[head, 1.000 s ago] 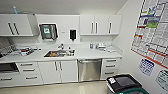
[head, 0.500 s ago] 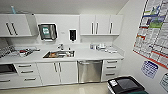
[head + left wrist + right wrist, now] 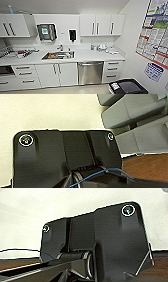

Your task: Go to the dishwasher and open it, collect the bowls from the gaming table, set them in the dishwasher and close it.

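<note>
Each wrist view shows that arm's dark wrist plate; claw fingers cannot be made out.

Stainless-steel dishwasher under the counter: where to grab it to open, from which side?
Grip the long horizontal bar handle across the top of the brushed stainless-steel dishwasher, probably near its middle. Come straight from the front. The door looks shut and flush with the white cabinet doors and drawers beside it, so the bar is the only graspable part.
</note>
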`<state>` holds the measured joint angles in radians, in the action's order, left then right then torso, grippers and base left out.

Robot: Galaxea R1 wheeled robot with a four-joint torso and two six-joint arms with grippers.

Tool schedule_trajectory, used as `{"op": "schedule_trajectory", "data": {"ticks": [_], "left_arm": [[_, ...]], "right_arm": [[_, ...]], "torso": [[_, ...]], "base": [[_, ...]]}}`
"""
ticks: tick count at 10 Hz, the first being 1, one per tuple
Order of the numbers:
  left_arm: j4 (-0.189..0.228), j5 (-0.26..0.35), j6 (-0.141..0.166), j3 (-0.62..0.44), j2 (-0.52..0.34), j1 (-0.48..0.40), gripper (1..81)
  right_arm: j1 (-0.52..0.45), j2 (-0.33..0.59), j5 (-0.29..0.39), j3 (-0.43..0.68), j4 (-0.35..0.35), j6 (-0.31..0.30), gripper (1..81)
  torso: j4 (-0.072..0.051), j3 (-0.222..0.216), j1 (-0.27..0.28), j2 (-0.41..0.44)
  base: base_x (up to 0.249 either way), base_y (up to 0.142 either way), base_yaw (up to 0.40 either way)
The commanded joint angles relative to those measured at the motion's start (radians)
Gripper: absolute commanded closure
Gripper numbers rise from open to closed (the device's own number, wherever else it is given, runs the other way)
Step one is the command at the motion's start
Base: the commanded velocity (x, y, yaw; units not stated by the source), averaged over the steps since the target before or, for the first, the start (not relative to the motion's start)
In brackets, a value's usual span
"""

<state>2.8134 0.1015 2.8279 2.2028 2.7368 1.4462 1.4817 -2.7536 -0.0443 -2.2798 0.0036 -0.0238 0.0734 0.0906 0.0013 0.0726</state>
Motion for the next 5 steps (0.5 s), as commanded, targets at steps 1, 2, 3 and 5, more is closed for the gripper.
{"op": "schedule_trajectory", "data": {"ticks": [1,2,3,5], "left_arm": [[0.066,0.066,0.052,-0.015,-0.015,-0.054,1.0],[0.066,0.067,0.052,-0.015,-0.015,-0.054,1.0],[0.066,0.067,0.052,-0.015,-0.015,-0.056,1.0],[0.066,0.067,0.052,-0.015,-0.014,-0.055,1.0]], "right_arm": [[-0.053,0.018,0.050,0.008,-0.004,0.002,1.0],[-0.054,0.018,0.050,0.008,-0.004,0.002,1.0],[-0.054,0.018,0.050,0.008,-0.004,0.002,1.0],[-0.053,0.019,0.050,0.008,-0.004,0.002,1.0]], "torso": [[0.000,0.000,0.000,0.000],[0.000,0.000,0.000,0.000],[0.000,0.000,0.000,0.000],[0.000,0.000,0.000,0.000]], "base": [[0.120,0.000,0.000],[0.121,0.000,0.000],[0.123,0.000,0.000],[0.130,0.000,0.000]]}}
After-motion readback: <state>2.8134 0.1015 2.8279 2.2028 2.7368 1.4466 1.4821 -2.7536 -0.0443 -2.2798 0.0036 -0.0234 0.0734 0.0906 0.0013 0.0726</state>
